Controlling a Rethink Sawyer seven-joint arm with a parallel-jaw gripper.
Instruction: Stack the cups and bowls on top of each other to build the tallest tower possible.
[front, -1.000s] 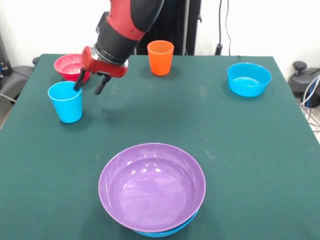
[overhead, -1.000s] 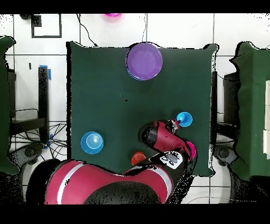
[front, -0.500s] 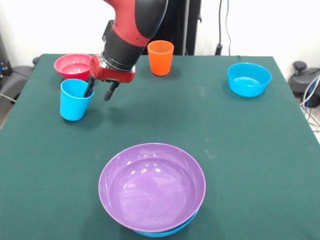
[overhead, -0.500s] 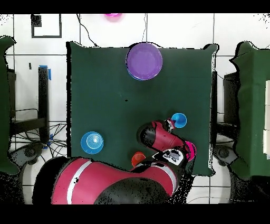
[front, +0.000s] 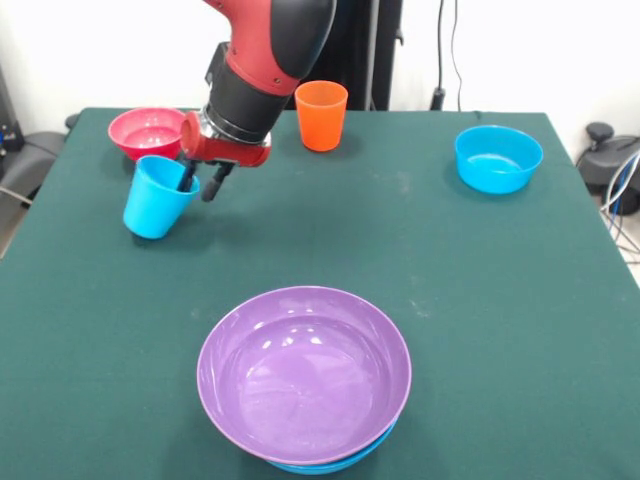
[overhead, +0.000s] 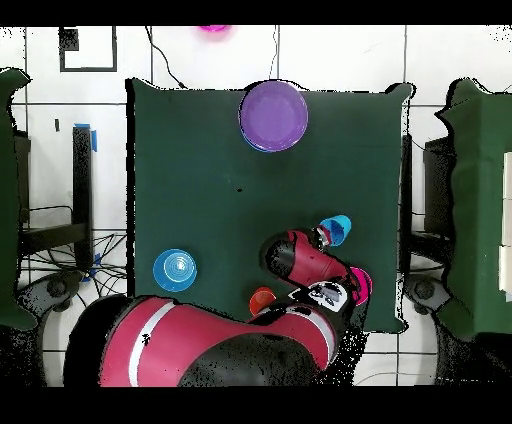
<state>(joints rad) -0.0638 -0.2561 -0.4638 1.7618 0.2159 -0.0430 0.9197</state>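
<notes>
My gripper (front: 197, 187) is shut on the rim of the light blue cup (front: 155, 205) at the table's left, one finger inside it and one outside. The cup is tilted, still resting on the cloth. It also shows in the overhead view (overhead: 337, 229), beside the gripper (overhead: 324, 236). The purple bowl (front: 305, 370) sits nested in a blue bowl (front: 330, 466) at the near edge. The orange cup (front: 321, 115) stands upright at the far side. A small crimson bowl (front: 145, 131) lies behind the gripper. A second blue bowl (front: 497, 157) sits at the far right.
The green table (front: 480, 300) carries everything. In the overhead view the purple bowl (overhead: 273, 116) is at the top, the blue bowl (overhead: 175, 270) at lower left, and a hot pink bowl (overhead: 212, 29) lies on the floor beyond the table.
The gripper has closed on the light blue cup's rim and moved it a little to the right. The cup has gone from upright to tilted.
</notes>
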